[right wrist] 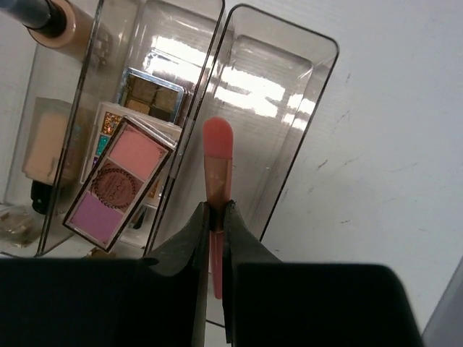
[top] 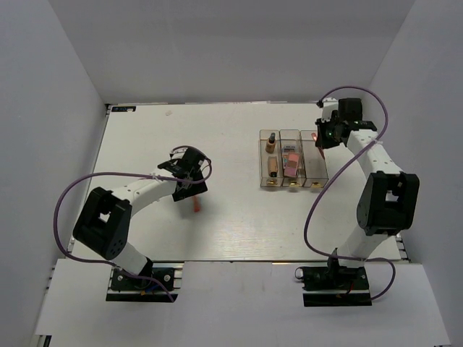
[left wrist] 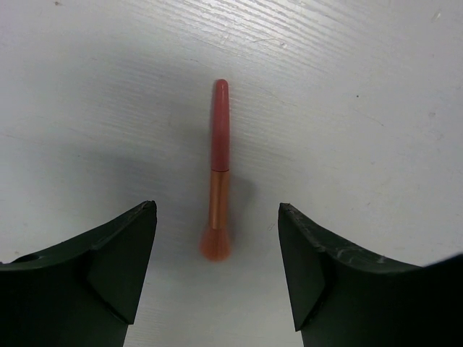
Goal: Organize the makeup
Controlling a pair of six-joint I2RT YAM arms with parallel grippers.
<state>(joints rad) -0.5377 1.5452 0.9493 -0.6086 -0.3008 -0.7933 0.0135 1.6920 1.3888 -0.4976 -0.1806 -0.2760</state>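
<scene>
Two brushes are not yet in the box (right wrist: pixel 327 69), and to us they look like the last of the makeup. From above, the box sits at 2 o'clock from the middle of the table (top: pixel 231 130). Its 9 o'clock compartment holds a bottle (top: pixel 271 142). The middle one holds the palettes (right wrist: pixel 119 181), stacked and tilted. The 3 o'clock one shows nothing inside in the right wrist view.

The right gripper (right wrist: pixel 215 211) hangs over that bare compartment, its fingers pressed onto the held brush (right wrist: pixel 217 155) and pinching it partway down. The brush's rounded pink tip points to 12 o'clock in that camera. We judge that lowering and letting go would finish that piece.

The loose brush (left wrist: pixel 217 166) lies flat on the table at 8 o'clock from the middle, well apart from the box. The left gripper (left wrist: pixel 217 210) is above it, fingers (left wrist: pixel 108 275) spread wide to either side and touching nothing. In its camera the handle points to 12 o'clock and the head to 6. That brush needs picking up and carrying across, so we put the task near its end.
</scene>
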